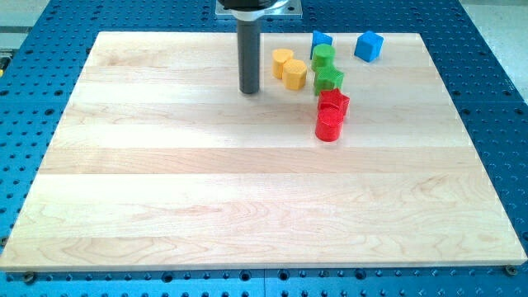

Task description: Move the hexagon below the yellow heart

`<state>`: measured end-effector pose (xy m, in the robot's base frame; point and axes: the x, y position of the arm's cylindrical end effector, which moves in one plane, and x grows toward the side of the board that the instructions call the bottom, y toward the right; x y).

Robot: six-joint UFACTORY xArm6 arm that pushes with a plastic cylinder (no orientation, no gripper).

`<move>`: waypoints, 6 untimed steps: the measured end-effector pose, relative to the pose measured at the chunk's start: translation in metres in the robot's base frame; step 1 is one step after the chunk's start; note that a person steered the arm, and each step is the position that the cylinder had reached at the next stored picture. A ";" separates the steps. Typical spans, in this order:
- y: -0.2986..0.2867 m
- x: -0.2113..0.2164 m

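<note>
Two yellow blocks touch near the view's top centre. The upper-left one (pixel 283 60) looks like the heart. The lower-right one (pixel 294 74) looks like the hexagon, with flat side faces. It sits right of and slightly below the heart. My tip (pixel 249 91) rests on the wooden board (pixel 165 190), left of both yellow blocks and a little lower than the hexagon, with a gap of about one block width. It touches no block.
Right of the yellow pair, a green round block (pixel 323 55) and a green star (pixel 328 80) stand in a column. A red star (pixel 334 101) and a red cylinder (pixel 328 124) stand below them. A blue triangle (pixel 321 39) and a blue cube (pixel 369 45) lie near the top edge.
</note>
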<state>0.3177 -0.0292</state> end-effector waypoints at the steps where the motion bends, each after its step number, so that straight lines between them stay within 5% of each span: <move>1: 0.005 -0.066; 2: 0.020 -0.110; 4: 0.110 -0.061; 6: 0.082 0.036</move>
